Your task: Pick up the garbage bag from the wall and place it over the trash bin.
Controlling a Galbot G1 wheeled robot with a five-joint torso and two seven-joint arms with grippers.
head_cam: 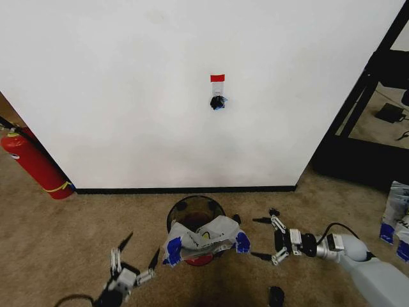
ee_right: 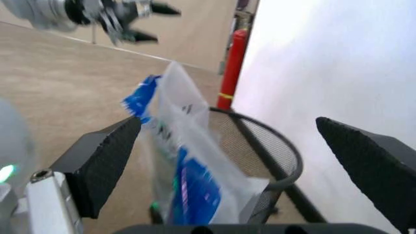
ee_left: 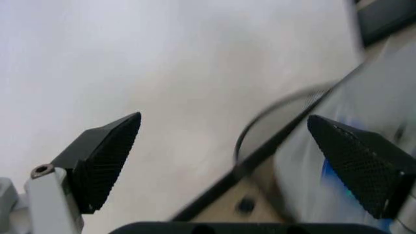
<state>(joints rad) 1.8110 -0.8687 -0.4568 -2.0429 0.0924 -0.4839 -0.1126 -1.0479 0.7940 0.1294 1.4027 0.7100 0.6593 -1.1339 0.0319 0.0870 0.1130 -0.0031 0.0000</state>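
Note:
The garbage bag, thin white plastic with blue patches, lies draped over the near rim of the trash bin, which stands on the carpet below the wall. A red tape strip and a black hook are on the wall, with no bag on the hook. My left gripper is open, just left of the bag. My right gripper is open, just right of it. The right wrist view shows the bag hanging on the bin's mesh rim between its open fingers.
A red fire extinguisher leans at the wall's left end. A black shelf frame stands at the right, with white-and-blue packages on the floor beside it. A small black object lies on the carpet near my right arm.

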